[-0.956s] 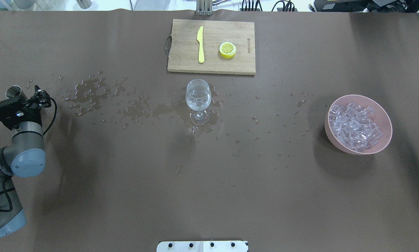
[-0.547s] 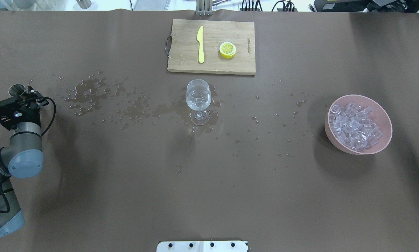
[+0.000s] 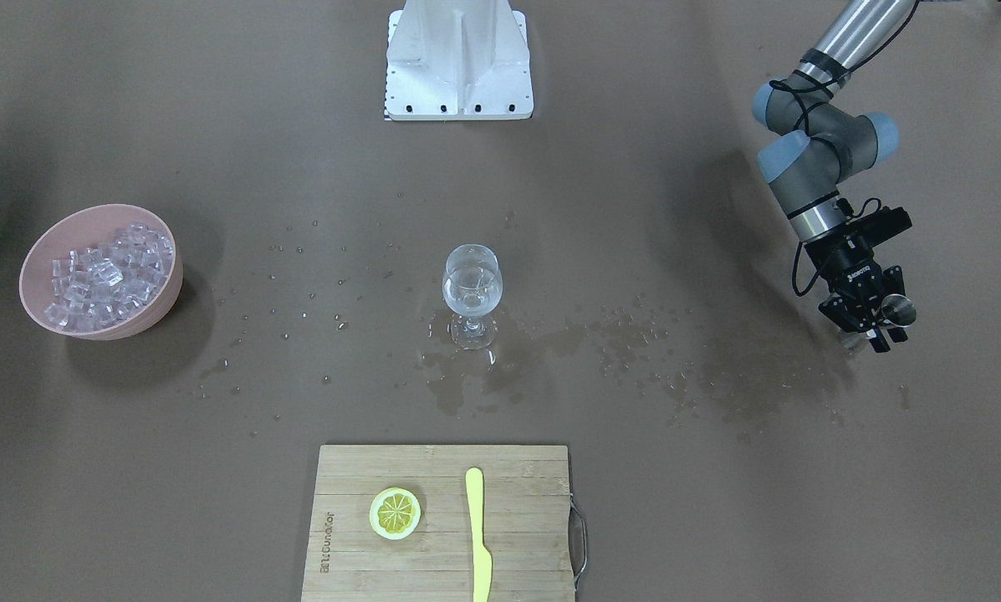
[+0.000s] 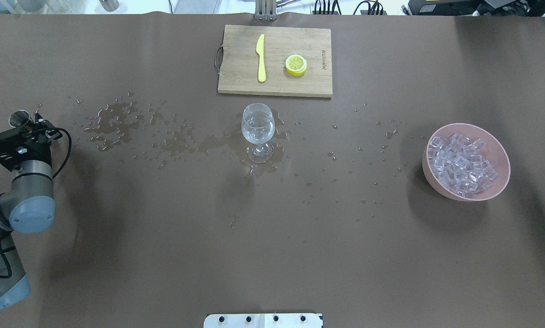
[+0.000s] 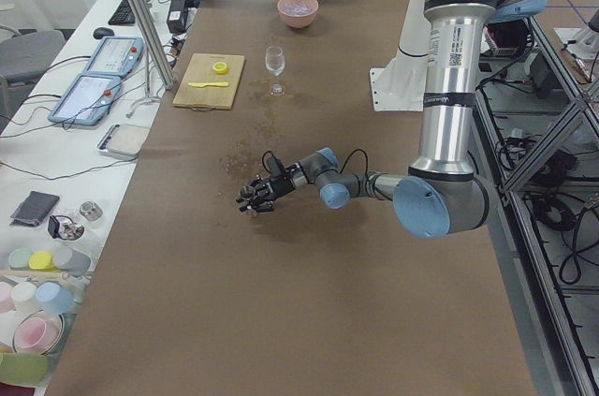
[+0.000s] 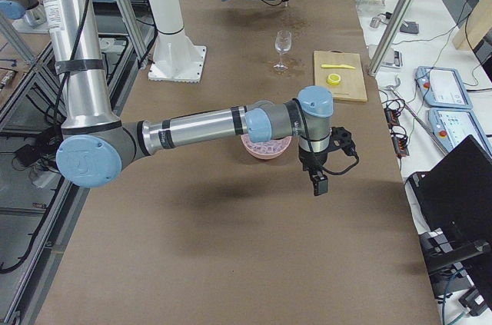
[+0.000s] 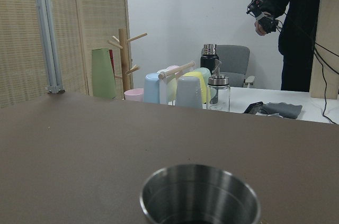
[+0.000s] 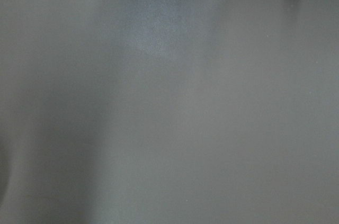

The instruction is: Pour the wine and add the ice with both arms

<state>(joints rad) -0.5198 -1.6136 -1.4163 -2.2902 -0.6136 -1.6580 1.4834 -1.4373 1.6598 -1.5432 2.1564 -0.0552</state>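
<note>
- I see a shiny, smooth metal cup [image 7: 200, 195].
- The table cover [image 4: 163, 250] looks matt brown, with wet, glossy patches.
- At 12 o'clock lies a wooden board [image 4: 240, 50] with a yellow plastic knife [image 4: 261, 57].
- The wine glass [image 4: 257, 125] is clear glass.
- The ice [image 4: 461, 166] looks glassy in a matt pink bowl [image 4: 502, 157].

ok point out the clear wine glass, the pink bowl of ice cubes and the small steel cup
clear wine glass [image 4: 257, 125], overhead view, on its rounded bowl
pink bowl [image 4: 500, 155], overhead view, on the bare inner wall
small steel cup [image 3: 898, 311], front-facing view, on its open mouth
</note>
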